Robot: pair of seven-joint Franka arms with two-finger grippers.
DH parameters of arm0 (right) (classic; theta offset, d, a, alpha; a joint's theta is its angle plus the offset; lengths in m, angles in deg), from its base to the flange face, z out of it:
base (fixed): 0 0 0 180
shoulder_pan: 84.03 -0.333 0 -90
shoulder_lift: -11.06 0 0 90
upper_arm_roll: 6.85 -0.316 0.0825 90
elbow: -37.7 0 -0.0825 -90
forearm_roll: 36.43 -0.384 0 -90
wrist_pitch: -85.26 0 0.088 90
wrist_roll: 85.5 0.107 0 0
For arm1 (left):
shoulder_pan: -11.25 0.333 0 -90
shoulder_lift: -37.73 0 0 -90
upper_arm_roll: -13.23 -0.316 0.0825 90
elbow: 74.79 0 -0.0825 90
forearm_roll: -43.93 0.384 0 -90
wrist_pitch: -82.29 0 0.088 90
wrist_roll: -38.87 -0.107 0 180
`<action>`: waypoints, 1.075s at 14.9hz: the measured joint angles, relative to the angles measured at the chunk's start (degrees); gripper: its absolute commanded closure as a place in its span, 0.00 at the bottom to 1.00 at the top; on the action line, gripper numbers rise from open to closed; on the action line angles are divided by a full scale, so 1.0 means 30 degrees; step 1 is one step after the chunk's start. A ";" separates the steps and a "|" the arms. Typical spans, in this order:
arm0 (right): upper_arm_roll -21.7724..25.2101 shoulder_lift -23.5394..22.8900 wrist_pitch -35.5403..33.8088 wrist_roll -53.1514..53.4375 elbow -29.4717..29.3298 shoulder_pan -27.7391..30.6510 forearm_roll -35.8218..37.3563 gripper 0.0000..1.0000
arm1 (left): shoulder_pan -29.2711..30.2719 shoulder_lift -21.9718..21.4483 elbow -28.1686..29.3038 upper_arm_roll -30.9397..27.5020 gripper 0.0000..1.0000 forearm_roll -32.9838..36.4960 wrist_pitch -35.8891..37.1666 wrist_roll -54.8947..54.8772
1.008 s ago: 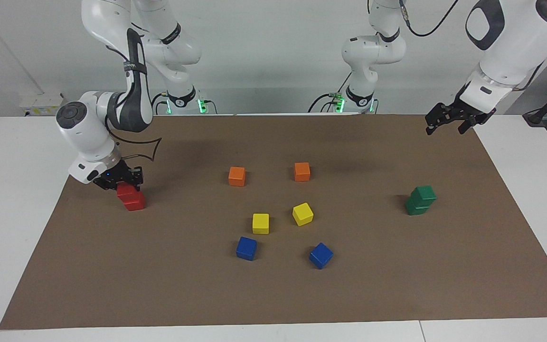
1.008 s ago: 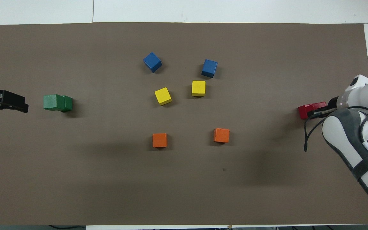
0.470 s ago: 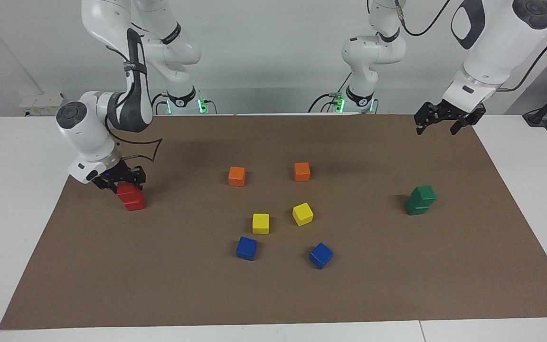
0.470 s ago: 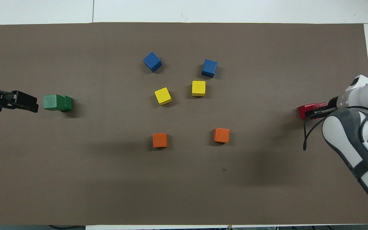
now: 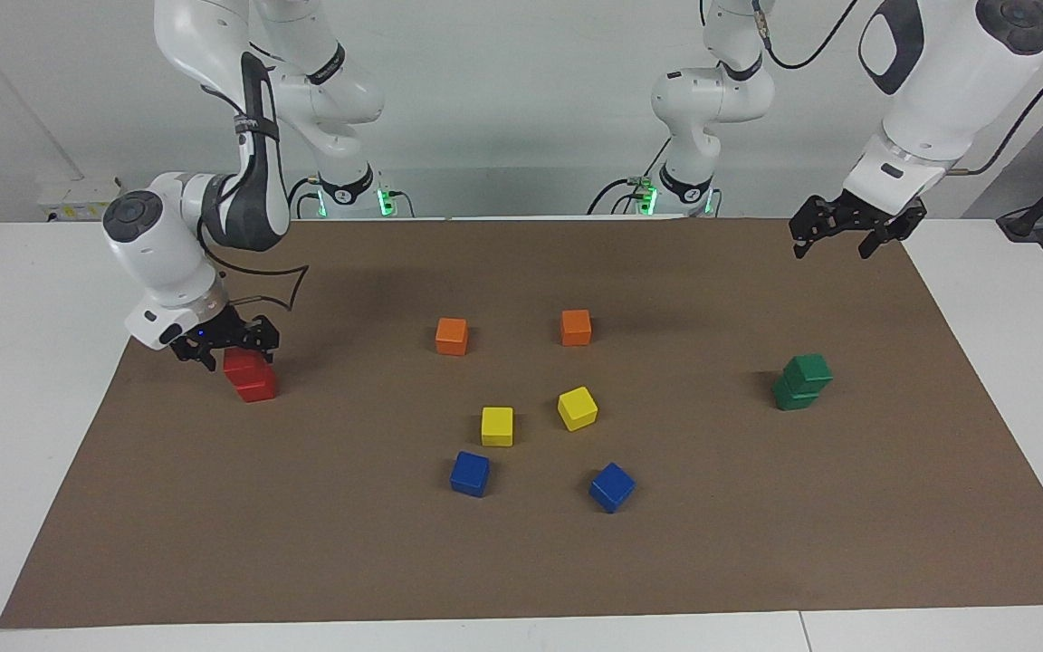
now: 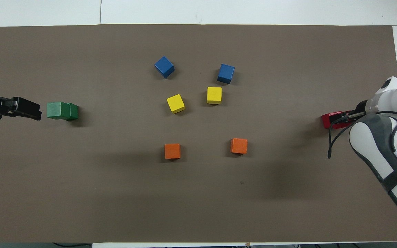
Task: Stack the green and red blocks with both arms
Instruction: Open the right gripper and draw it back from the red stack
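Observation:
Two red blocks (image 5: 251,377) stand stacked near the right arm's end of the brown mat; the stack also shows in the overhead view (image 6: 331,120). My right gripper (image 5: 226,349) is open just above the top red block, fingers spread wider than it. Two green blocks (image 5: 802,381) stand stacked, the top one slightly offset, toward the left arm's end, also in the overhead view (image 6: 62,111). My left gripper (image 5: 834,243) is open and empty, up in the air; in the overhead view it (image 6: 36,111) lies beside the green stack.
In the middle of the mat (image 5: 521,561) lie two orange cubes (image 5: 452,336) (image 5: 576,327), two yellow cubes (image 5: 497,426) (image 5: 577,407) and two blue cubes (image 5: 470,473) (image 5: 612,487), the orange ones nearest the robots.
My right gripper has let go of the top red block and risen a little off it. My left gripper has shifted toward the middle. No block has moved.

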 measured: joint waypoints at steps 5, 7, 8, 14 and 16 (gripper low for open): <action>-0.0675 0.0412 -0.3246 0.0857 -0.3061 -0.0156 0.0000 0.01 | 0.0028 0.0000 0.0001 -0.0096 0.00 0.0009 -0.0001 0.0000; -0.0776 0.0823 -0.6074 0.1131 -0.4851 -0.0473 -0.0001 0.01 | 0.0029 0.0000 0.0001 -0.0109 0.00 0.0010 -0.0001 0.0000; -0.0802 0.1057 -0.7323 0.1367 -0.5667 -0.0626 -0.0001 0.02 | 0.0029 0.0000 0.0001 -0.0109 0.00 0.0011 -0.0001 0.0000; -0.0810 0.3034 -1.1090 0.2285 -0.7492 -0.0737 0.0002 0.02 | 0.0029 -0.0001 0.0001 -0.0110 0.00 0.0013 -0.0002 0.0000; -0.0811 0.3370 -1.2011 0.2293 -0.8229 -0.0734 0.0003 0.03 | 0.0029 -0.0001 0.0001 -0.0110 0.00 0.0013 -0.0002 0.0000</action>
